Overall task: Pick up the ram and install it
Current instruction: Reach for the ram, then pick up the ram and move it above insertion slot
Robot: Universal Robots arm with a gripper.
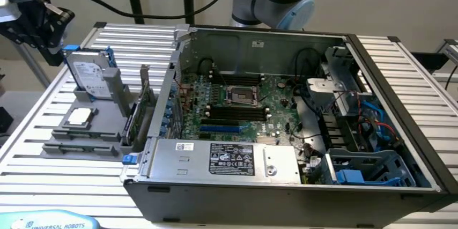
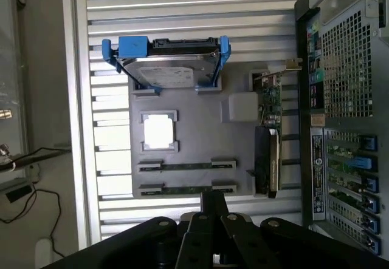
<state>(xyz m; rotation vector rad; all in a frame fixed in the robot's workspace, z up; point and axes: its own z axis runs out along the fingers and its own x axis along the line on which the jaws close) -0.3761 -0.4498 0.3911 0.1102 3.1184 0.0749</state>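
One ram [image 2: 176, 190] lies in grey holder [image 2: 194, 129], beneath jaws; jaws pressed together.

Two ram sticks [image 2: 185, 166] [image 2: 182, 190], one hard drive [image 2: 167, 70], one processor [image 2: 159, 130], one expansion card [image 2: 268, 108], one grey tray [image 2: 200, 135], one open computer case [image 2: 346, 68].

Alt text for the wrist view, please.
The shut tool hangs over a grey parts holder, its tip by the first ram stick. A second ram stick, a processor chip, a hard drive and an expansion card sit in the holder too.
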